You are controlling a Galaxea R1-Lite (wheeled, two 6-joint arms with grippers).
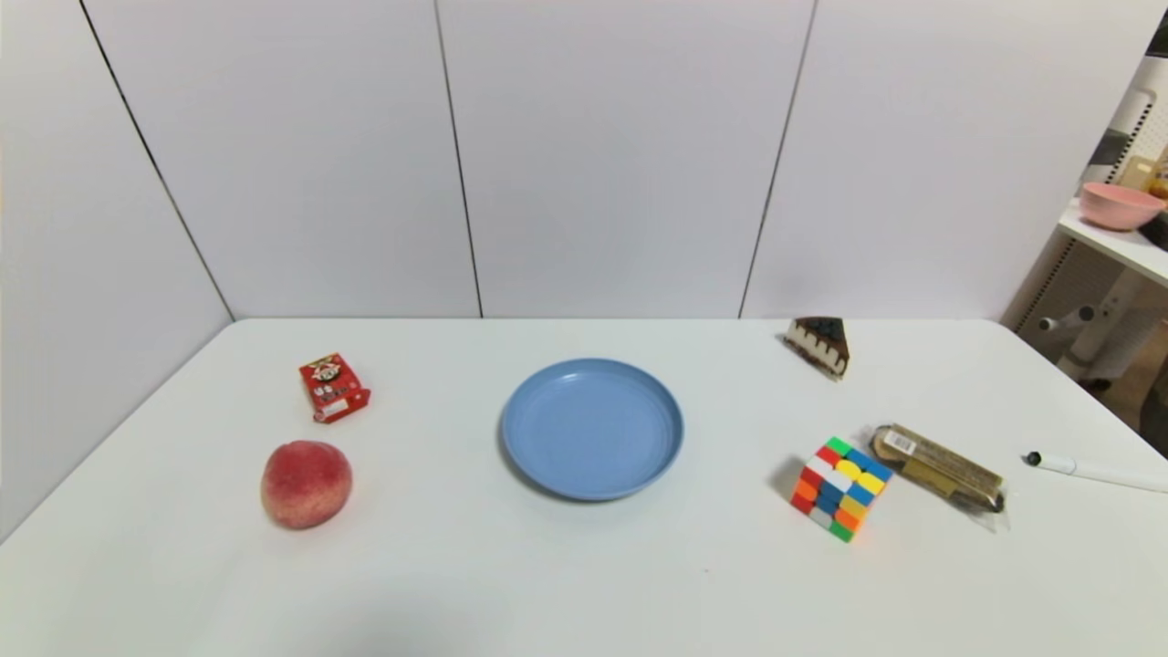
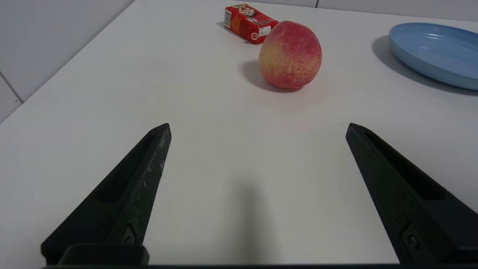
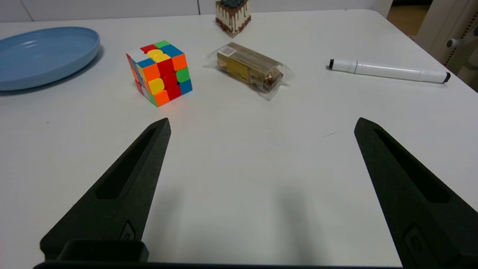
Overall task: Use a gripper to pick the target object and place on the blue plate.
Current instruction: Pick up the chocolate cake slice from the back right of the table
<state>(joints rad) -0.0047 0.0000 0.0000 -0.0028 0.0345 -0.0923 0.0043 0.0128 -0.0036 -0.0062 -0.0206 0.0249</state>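
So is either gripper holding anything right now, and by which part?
Nothing is held. The left gripper and right gripper both have open jaws over bare table.

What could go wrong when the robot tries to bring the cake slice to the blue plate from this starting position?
1. The cake slice sits far back on the right; the open right gripper may brush the puzzle cube or wrapped bar, which lie between them.
2. The slice is small and wedge-shaped, so it may tip or slip when pinched.
3. Released near the blue plate rim, it may land half off.
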